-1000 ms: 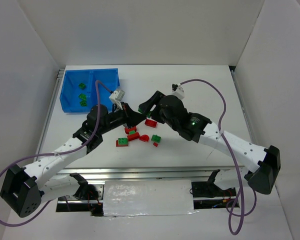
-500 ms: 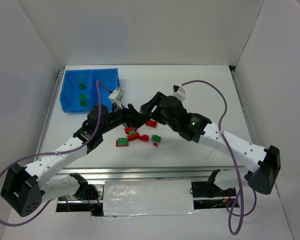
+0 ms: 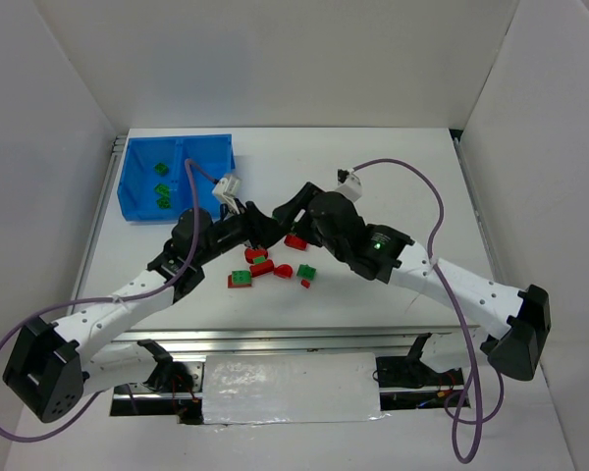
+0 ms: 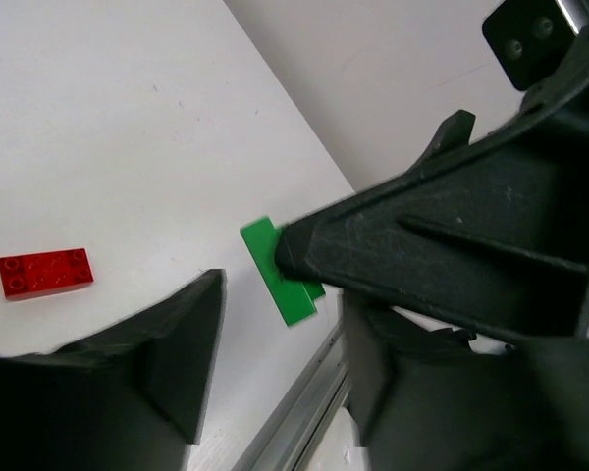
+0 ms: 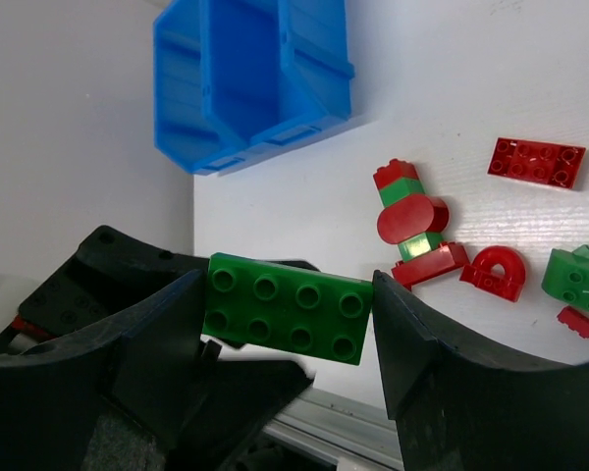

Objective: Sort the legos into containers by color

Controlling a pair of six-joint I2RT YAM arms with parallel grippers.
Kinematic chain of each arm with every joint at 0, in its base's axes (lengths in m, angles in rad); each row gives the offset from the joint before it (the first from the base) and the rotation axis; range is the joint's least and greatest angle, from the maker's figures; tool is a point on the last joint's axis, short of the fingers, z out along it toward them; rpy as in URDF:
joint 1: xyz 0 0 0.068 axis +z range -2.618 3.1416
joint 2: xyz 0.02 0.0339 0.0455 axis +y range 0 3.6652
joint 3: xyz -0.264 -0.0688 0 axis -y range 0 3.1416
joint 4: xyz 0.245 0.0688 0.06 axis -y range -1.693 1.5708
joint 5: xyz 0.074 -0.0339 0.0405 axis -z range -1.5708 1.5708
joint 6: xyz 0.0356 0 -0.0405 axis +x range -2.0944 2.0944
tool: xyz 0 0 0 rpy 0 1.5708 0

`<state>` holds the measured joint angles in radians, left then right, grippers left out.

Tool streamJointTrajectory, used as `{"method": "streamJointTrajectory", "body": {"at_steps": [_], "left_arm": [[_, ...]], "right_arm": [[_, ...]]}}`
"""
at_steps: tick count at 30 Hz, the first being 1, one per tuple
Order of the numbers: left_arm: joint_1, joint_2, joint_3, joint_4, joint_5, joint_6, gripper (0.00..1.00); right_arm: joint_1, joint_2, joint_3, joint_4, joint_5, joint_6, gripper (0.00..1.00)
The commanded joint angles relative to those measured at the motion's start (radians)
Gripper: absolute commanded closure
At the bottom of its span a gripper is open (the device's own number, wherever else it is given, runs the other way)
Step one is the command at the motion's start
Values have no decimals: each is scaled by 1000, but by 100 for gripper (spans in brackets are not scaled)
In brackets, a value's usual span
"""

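From above, my left fingers [image 3: 259,230] and my right fingers [image 3: 286,209] meet tip to tip over the middle of the table [image 3: 393,177], just beyond the loose legos [image 3: 262,268]. The blue bin [image 3: 208,175] sits at the far left, with three green pieces [image 3: 162,188] already in its left compartment [image 3: 145,157]. What passes between my fingers is hidden from up here.

In the left wrist view, my left fingers stand apart. The green brick [image 4: 278,278] shows edge-on in the gap past their tips, pinched by one of my right fingers. My left fingers do not seem to touch it. A red brick [image 4: 44,273] lies flat on the table to the left.

In the right wrist view, my right fingers are clamped on the short ends of the green brick. It is a bright two-by-four with all eight studs facing the camera, held level above the table, and my left arm is dark behind it.

I judge this to be a handover. My left fingers should close squarely on the brick before my right ones let go, then carry it to the left compartment with the other greens. The plastic looks hard and slick, so a grip on its thin edge could slip.
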<state>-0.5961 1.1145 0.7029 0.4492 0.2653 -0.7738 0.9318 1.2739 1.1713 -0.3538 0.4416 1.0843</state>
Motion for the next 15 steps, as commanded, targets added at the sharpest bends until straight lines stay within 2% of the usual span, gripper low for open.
{"method": "streamJointTrajectory", "body": {"at_steps": [1, 3, 6, 9, 10, 12, 15], "left_arm": [[2, 11, 10, 105, -21, -24, 42], [1, 13, 18, 95, -34, -21, 48], [1, 7, 10, 91, -69, -15, 50], [2, -16, 7, 76, -121, -5, 75], [2, -28, 7, 63, -145, -2, 88], [2, -41, 17, 4, -216, 10, 100], [4, -61, 14, -40, -261, 25, 100]], "right_arm": [[30, -4, 24, 24, 19, 2, 78], [35, -2, 22, 39, 14, -1, 78], [42, 4, 30, 35, 9, -9, 78], [42, 12, 24, 36, 11, -9, 77], [42, 10, 18, 42, 11, -9, 77], [44, 2, -1, 62, 0, -12, 77], [39, -10, -21, 91, -10, -23, 72]]}}
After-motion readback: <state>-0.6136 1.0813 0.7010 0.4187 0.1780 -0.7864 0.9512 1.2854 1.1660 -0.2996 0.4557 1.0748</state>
